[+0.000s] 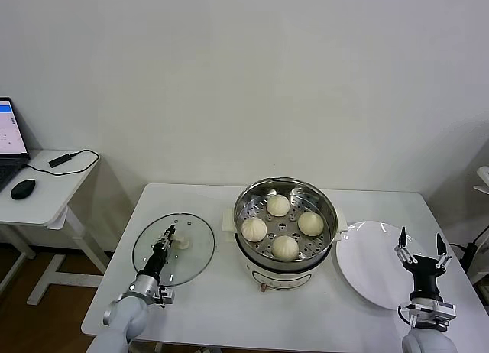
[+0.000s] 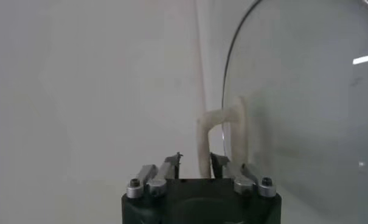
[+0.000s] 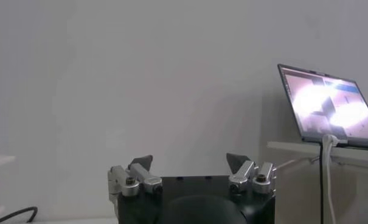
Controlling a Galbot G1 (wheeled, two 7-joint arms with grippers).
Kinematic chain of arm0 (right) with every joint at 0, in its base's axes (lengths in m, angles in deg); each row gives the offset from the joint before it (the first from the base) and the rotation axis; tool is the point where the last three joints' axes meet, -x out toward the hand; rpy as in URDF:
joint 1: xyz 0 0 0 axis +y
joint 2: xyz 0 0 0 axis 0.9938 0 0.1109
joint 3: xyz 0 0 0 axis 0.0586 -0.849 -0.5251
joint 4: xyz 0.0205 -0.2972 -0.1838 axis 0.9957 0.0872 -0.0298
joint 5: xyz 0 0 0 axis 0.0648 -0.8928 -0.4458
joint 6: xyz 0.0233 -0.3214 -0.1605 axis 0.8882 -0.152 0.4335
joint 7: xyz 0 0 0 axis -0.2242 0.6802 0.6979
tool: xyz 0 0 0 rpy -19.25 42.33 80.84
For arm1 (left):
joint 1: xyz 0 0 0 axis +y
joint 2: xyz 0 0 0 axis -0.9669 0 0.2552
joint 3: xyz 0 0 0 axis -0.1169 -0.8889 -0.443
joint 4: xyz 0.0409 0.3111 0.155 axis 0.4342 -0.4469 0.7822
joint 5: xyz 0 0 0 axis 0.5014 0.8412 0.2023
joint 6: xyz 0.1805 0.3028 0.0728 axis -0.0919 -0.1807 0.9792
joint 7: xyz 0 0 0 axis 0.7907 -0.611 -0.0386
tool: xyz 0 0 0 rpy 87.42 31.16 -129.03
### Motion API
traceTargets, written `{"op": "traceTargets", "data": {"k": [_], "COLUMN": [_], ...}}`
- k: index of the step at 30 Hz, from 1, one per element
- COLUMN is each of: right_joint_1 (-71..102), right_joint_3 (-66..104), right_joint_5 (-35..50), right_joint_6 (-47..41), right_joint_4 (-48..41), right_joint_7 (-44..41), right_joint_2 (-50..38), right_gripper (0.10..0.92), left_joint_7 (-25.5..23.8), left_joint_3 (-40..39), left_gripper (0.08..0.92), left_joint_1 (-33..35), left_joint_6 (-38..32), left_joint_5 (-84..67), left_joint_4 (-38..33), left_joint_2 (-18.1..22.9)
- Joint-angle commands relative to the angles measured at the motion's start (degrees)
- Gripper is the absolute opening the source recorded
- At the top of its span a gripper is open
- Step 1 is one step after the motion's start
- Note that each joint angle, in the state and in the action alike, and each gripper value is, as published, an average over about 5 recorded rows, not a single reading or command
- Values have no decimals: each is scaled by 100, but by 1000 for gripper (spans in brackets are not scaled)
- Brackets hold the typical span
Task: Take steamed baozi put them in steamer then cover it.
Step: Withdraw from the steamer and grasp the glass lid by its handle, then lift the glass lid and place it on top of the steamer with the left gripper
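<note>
Four cream-white baozi (image 1: 277, 205) sit on the perforated tray inside the steel steamer (image 1: 284, 186) at the table's middle. The round glass lid (image 1: 195, 242) lies flat on the table to the steamer's left, with its cream handle (image 1: 180, 241) on top. My left gripper (image 1: 166, 234) is at that handle. In the left wrist view its jaws (image 2: 196, 159) straddle the near leg of the handle (image 2: 223, 119), narrowly open, with a gap on one side. My right gripper (image 1: 420, 242) is open and empty, pointing up over the white plate (image 1: 370, 265).
The empty white plate lies right of the steamer near the table's right edge. A side desk at far left holds a laptop (image 1: 9, 135), a mouse (image 1: 23, 188) and a cable. Another laptop shows in the right wrist view (image 3: 329, 106).
</note>
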Motion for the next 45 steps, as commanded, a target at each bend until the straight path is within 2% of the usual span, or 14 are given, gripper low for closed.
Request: {"op": "traceTargets", "data": {"k": [1, 4, 7, 11, 17, 21, 26, 30, 36, 39, 45], "right_joint_1": [6, 2, -11, -36, -90, -131, -169, -194, -257, -301, -400], "right_joint_3": [-9, -21, -40, -77, -129, -158, -186, -208, -231, -227, -235], "right_joint_5": [-6, -23, -47, -97, -166, -200, -218, -234, -263, -267, -299], "right_joint_6": [18, 25, 30, 30, 3, -34, -87, -152, -263, -277, -269], "right_joint_4": [7, 5, 3, 2, 31, 71, 98, 98, 97, 58, -111], "right_joint_7": [-9, -13, -16, -17, -9, -2, 8, 22, 51, 61, 69], "right_joint_2": [7, 15, 23, 41, 64, 71, 64, 36, 2, 11, 79], "right_gripper": [823, 823, 823, 823, 823, 823, 823, 823, 823, 823, 823], "left_joint_7": [-27, -30, -40, -126, -399, -788, -1402, -1869, -2466, -2695, -2827], "left_joint_3": [-8, 0, 40, 188, 473, 479, 14, -905, -2273, -2801, -3526], "left_gripper": [232, 194, 194, 194, 194, 194, 194, 194, 194, 194, 194], "left_joint_1": [-14, 57, 178, 445, 901, 1114, 1163, 906, 232, -107, -739], "left_joint_6": [-89, -155, -174, 5, 782, 1480, 2371, 2963, 3781, 4114, 4501], "left_joint_5": [-509, -771, -1026, -1311, -1420, -1408, -1342, -1205, -941, -849, -595], "left_joint_4": [4, -207, -567, -1346, -2949, -3984, -5173, -5816, -5887, -5624, -4950], "left_joint_2": [-38, -97, -188, -355, -599, -715, -757, -732, -543, -393, 52]}}
